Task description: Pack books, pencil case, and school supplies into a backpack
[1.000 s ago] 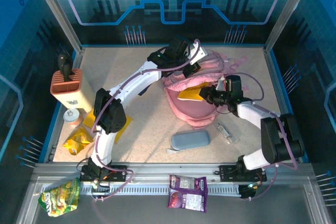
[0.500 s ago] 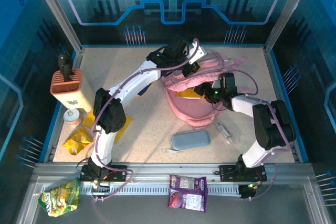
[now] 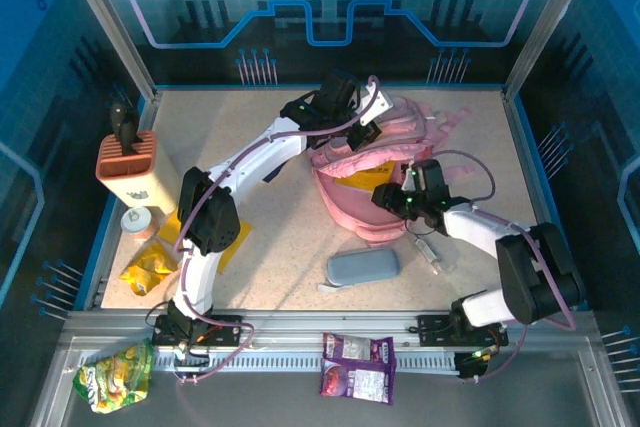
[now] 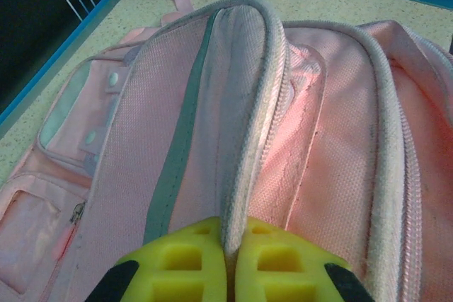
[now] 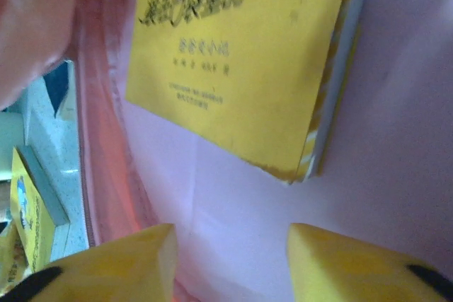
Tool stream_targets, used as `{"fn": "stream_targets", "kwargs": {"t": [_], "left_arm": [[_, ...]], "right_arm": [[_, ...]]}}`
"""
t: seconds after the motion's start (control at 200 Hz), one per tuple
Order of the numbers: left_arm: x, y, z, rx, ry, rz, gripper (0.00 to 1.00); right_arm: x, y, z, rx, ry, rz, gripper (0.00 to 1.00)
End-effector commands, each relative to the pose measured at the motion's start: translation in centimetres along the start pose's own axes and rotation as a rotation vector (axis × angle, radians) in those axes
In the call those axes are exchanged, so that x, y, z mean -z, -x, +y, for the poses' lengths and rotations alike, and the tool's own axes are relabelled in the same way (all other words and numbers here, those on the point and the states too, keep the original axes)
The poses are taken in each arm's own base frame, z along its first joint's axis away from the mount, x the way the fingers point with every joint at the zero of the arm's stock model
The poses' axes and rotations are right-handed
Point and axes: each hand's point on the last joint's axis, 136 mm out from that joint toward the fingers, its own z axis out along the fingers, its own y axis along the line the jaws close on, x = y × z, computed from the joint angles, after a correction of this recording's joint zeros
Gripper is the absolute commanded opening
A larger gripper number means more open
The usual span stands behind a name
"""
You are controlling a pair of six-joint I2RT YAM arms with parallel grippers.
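- The left gripper [image 4: 230, 259] is pinching its two yellow fingers together on a padded, piped rim of the backpack [image 4: 212, 104]. We are seeing the rim as a ridge of woven pink canvas with a grey-green strip along it.
- In the top view the left gripper [image 3: 365, 127] is sitting at upper centre, holding that rim at the far side of the backpack [image 3: 365, 217]. The backpack is a soft, rounded pink sack lying on the speckled beige table [image 3: 280, 237].
- The right gripper [image 5: 230, 245] is standing with its blocky yellow fingers apart and nothing between them, inside the smooth pale pink lining.
- A yellow book [image 5: 241, 54], thin and flat with dark print on its cover, is lying inside the backpack, in the upper half of that frame.
- The pencil case [image 3: 363, 267], a grey-blue oblong pouch with rounded ends, is lying on the table below the backpack, apart from it.
- The clear tube [image 3: 428, 250], small and slim, is lying at the backpack's lower right, just beside the right arm.
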Motion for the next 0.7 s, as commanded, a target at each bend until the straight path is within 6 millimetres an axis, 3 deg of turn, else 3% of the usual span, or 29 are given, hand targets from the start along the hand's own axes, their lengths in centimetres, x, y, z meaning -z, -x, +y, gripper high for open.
{"fn": "stream_targets", "kwargs": {"t": [0.0,0.095,0.23,0.39,0.5,0.695], "left_arm": [[3.9,5.3,-0.2,-0.027,0.002,-0.172,0.00],[3.9,5.2,-0.1,-0.028,0.001,-0.169,0.00],[4.0,5.2,-0.2,-0.035,0.004,-0.166,0.00],[4.1,4.7,-0.2,-0.047,0.004,-0.152,0.00],[4.1,4.4,0.0,-0.054,0.019,-0.141,0.00],[3.9,4.2,0.0,-0.046,0.015,-0.147,0.00]], "right_arm": [[-1.9,-0.8,1.0,0.027,0.000,0.017,0.40],[-2.9,-0.7,1.3,0.028,-0.001,0.005,0.33],[-3.4,1.3,0.2,0.030,-0.063,-0.078,0.26],[-2.5,4.8,-1.3,-0.002,-0.083,-0.172,0.24],[-1.4,6.1,-2.2,-0.020,-0.088,-0.204,0.24],[0.0,4.7,-0.1,0.043,0.001,-0.141,0.25]]}}
